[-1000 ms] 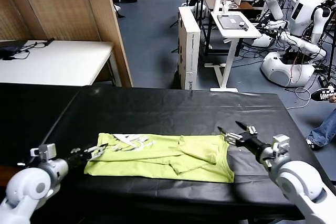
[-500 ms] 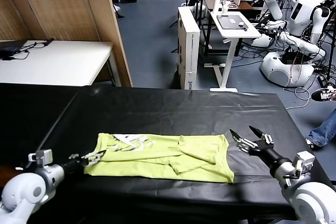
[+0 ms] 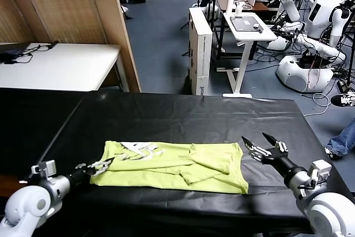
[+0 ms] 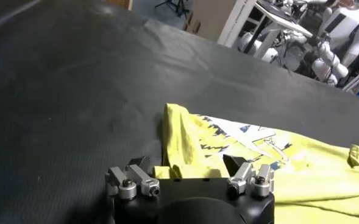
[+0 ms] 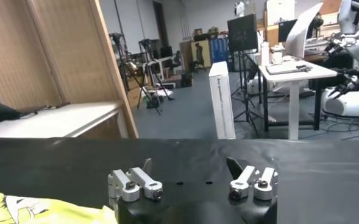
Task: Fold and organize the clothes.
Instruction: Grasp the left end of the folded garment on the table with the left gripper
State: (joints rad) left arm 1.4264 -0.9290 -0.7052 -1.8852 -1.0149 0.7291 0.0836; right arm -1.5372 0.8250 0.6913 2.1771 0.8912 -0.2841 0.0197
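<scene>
- The left claw (image 3: 101, 165) is spread wide and holds nothing, just beside the left edge of the lime yellow-green short-sleeved T-shirt (image 3: 172, 166).
- The right claw (image 3: 262, 144) is also wide and empty, near the shirt's right edge.
- The shirt lies partly folded on the black-covered worktop (image 3: 183, 117).

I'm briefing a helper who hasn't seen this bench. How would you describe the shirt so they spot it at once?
Find the long table under a black covering in front of the robot. On its near half, between the open left gripper and open right gripper, lies the T-shirt, partly folded into a wide strip. It is the only bright thing there: lime yellow-green, with a white print showing near its left end.
</scene>
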